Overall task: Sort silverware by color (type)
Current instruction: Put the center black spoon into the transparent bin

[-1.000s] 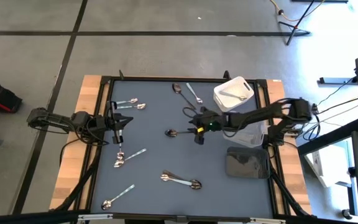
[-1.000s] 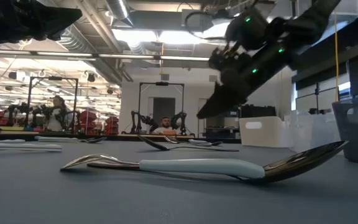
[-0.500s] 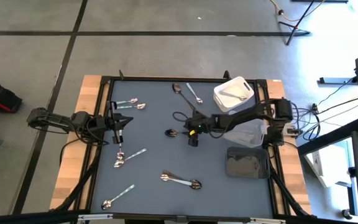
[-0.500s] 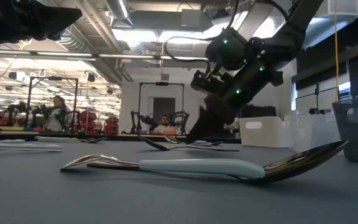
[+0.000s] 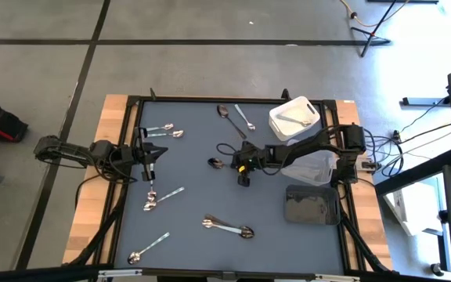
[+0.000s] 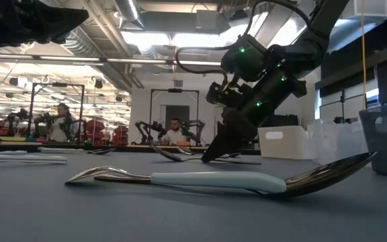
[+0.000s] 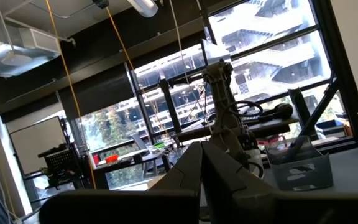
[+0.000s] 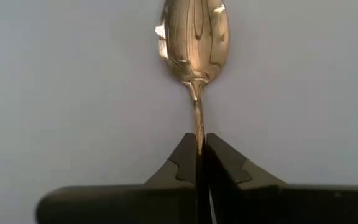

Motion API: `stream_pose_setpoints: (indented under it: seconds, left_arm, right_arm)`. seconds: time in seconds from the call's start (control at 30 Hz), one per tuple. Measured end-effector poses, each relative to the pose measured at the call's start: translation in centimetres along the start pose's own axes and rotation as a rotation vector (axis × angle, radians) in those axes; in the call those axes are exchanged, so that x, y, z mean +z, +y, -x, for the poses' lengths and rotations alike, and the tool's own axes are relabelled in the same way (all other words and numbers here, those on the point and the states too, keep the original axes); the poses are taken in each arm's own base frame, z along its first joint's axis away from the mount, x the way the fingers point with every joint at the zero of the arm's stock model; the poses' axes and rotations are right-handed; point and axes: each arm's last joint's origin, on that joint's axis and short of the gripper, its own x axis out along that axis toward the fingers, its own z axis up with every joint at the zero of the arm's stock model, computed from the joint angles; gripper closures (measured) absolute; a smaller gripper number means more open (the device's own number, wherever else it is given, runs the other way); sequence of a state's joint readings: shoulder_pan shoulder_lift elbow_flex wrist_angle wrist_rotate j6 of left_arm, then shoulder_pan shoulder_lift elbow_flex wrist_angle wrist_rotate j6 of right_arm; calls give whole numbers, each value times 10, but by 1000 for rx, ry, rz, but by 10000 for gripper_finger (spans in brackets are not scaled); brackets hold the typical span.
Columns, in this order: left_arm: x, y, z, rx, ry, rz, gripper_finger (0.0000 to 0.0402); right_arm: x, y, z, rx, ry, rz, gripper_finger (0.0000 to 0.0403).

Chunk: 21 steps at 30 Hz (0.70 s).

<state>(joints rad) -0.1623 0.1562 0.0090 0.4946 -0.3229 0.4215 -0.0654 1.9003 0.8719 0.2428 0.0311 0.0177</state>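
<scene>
spoon: eleven are showing, ten lying on the table, one sitting in the white bin at 2 o'clock.
bin: three are sitting near 3 o'clock.
arm: two are reaching in.

A white bin stands at the far right of the blue-grey table, a clear bin just beside it and a dark bin nearer, while a person sits in the room beyond.
</scene>
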Motion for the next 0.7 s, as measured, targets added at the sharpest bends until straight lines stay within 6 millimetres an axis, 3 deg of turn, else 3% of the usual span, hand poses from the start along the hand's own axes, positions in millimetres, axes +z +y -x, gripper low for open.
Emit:
stream_pose_setpoints:
  seconds: [0.37, 0.7]
  left_arm:
    - [0, 0, 0, 1, 0, 0, 399]
    - [0, 0, 0, 1, 1, 0, 399]
  right_arm:
    - [2, 0, 6, -3, 2, 23, 397]
    - [29, 2, 63, -13, -35, 31, 399]
